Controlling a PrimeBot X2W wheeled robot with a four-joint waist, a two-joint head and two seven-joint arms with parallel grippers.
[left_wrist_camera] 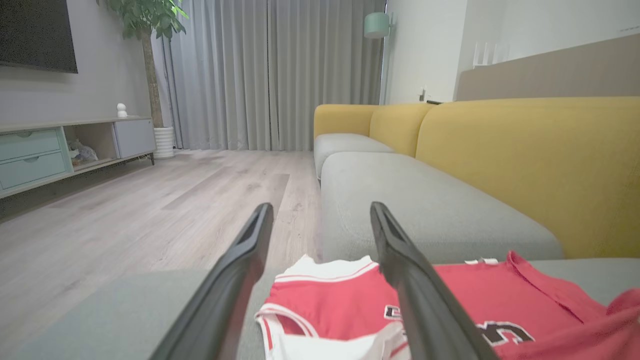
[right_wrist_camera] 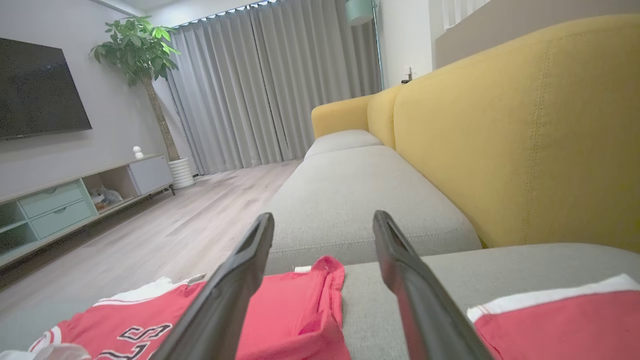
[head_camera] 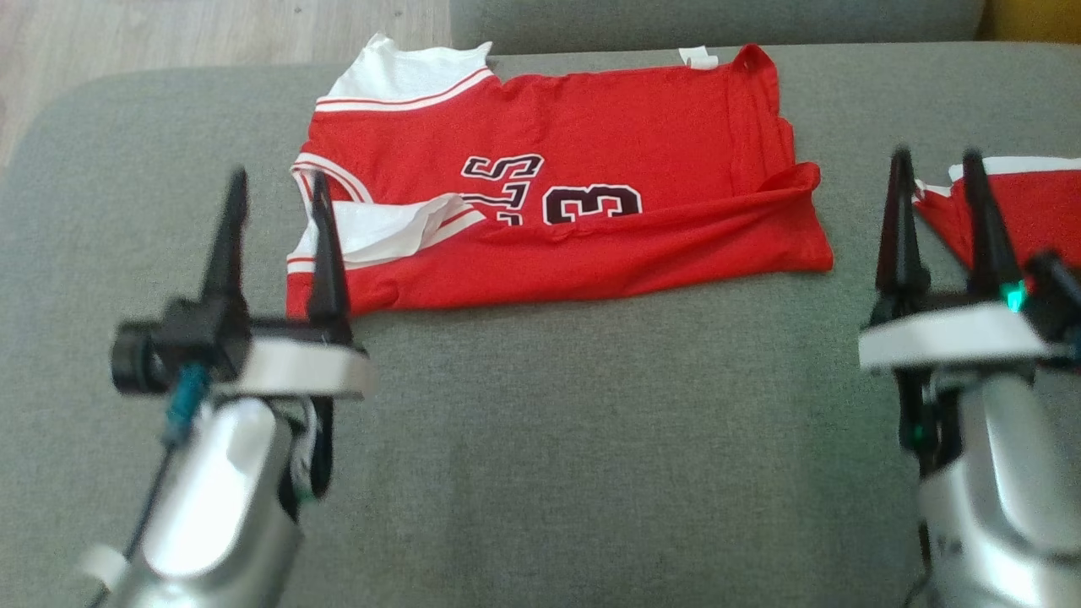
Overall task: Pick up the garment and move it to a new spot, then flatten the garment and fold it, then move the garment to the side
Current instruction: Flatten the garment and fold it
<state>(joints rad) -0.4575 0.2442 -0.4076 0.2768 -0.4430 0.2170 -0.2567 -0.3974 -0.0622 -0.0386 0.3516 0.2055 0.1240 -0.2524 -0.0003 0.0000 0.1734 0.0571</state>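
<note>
On the grey seat [head_camera: 591, 422] the jersey [head_camera: 591, 127] lies sideways, armholes toward the robot's left and a white tag [head_camera: 698, 57] at its far edge; the near strip is folded up and partly covers the dark number, so it's a flattish rectangle with a few wrinkles, not totally smooth; a white panel [head_camera: 380, 228] pokes out of the fold at the left end. Left gripper [head_camera: 279, 181] is at the jersey's near-left corner, fingers spread wide with nothing between them; one finger overlaps the cloth edge in the head view and I can't tell if it actually touches. Right gripper [head_camera: 936, 160] is off the jersey's right end, spread just as wide and empty too. Its fingers overlap another red cloth [head_camera: 1039, 211] with white edging in the head view; that piece lies apart from the jersey, bare seat between them. Yellow backrest [right_wrist_camera: 525, 130] runs along the right in both wrist views.
</note>
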